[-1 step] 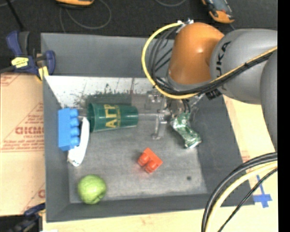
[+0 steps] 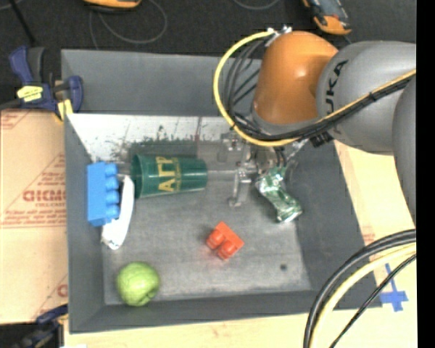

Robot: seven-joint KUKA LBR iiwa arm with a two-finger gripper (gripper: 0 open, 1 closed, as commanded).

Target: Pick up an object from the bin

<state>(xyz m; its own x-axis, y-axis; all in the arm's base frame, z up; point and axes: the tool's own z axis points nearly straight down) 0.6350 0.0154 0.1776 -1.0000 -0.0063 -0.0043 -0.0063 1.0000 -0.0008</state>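
Observation:
My gripper (image 2: 259,185) hangs under the orange dome at the bin's right middle, and it looks open. Its left finger (image 2: 237,187) reaches down just right of the green cup's mouth. A crumpled green and silver wrapper (image 2: 279,199) lies by the right finger, which it partly hides; nothing shows gripped between the fingers. The dark green cup (image 2: 167,176) with pale lettering lies on its side, left of the gripper. A small red block (image 2: 223,240) sits on the bin floor below the gripper.
A blue toy brick (image 2: 101,193) and a white object (image 2: 121,220) lie against the left wall. A green apple (image 2: 138,283) rests in the front left corner. The arm and its cables cover the bin's back right.

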